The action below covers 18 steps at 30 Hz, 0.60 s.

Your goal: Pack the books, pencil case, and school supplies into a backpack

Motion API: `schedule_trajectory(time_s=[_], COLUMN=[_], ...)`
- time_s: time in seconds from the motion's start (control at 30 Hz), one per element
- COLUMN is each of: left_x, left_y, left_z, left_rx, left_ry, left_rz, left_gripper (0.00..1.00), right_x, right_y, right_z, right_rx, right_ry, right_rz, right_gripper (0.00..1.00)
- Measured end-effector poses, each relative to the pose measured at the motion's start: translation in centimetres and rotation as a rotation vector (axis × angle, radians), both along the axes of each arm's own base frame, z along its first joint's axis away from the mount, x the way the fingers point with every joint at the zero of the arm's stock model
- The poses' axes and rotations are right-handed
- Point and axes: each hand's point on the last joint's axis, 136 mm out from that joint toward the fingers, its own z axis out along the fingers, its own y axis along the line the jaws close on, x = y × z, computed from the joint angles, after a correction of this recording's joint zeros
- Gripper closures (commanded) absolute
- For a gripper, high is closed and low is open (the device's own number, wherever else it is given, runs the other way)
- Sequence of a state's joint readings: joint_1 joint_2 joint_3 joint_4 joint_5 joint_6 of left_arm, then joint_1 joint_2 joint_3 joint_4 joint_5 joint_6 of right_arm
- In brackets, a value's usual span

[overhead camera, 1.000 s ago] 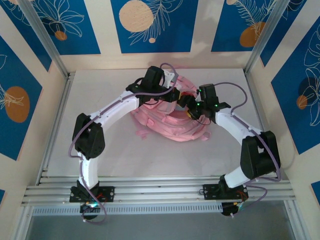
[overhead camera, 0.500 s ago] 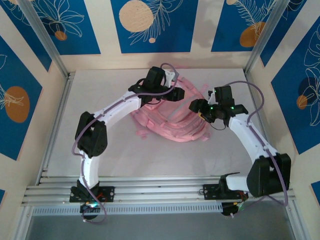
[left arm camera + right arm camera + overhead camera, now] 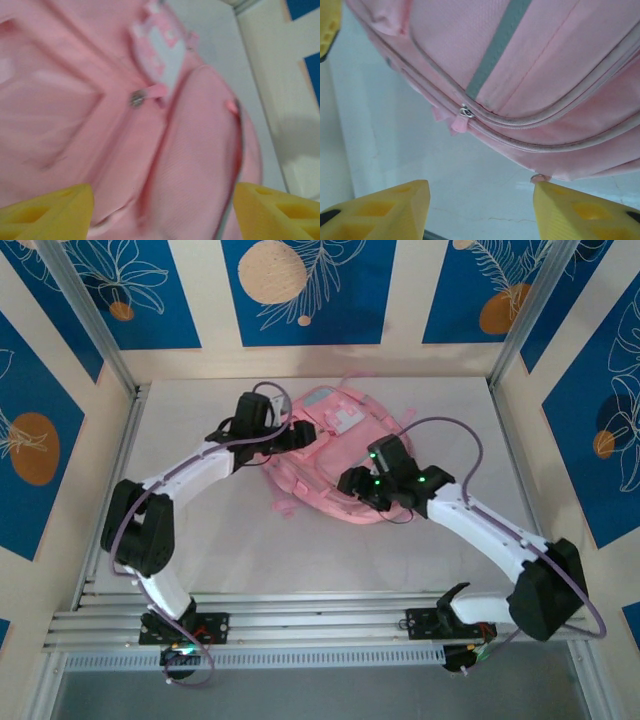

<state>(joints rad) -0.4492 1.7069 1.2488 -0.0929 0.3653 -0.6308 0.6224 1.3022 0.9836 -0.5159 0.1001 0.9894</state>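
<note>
Note the left end effector (image 3: 292,436): it has let go, jaws apart, and drawn back to the left edge of the large pink fabric backpack (image 3: 325,465), now flat, front up, mid-bench (image 3: 220,535). The right end effector (image 3: 350,482), open and empty, has moved to the near zip; packing is probably done, so verify closure

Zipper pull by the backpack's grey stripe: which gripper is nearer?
Right. The right gripper faces the zipper pull at the backpack's near edge; the left gripper is at its left side.
</note>
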Motion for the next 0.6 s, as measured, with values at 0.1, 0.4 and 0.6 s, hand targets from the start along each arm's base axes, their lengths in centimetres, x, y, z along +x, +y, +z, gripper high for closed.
schedule_trajectory(time_s=[0.1, 0.4, 0.6], left_x=[-0.8, -2.2, -1.9], left_y=[1.6, 2.5, 2.3], left_z=[-2.1, -5.5, -6.1], left_rx=[0.028, 0.047, 0.035], left_ry=[0.038, 0.074, 0.061], left_rz=[0.034, 0.052, 0.058], left_gripper=[0.26, 0.25, 0.25], right_x=[0.0, 1.4, 3.8], right_y=[1.4, 4.7, 6.1], right_z=[-2.0, -4.1, -4.5], right_rx=[-0.056, -0.093, -0.145], right_ry=[0.043, 0.062, 0.058], right_rz=[-0.01, -0.054, -0.093], right_gripper=[0.46, 0.56, 0.61])
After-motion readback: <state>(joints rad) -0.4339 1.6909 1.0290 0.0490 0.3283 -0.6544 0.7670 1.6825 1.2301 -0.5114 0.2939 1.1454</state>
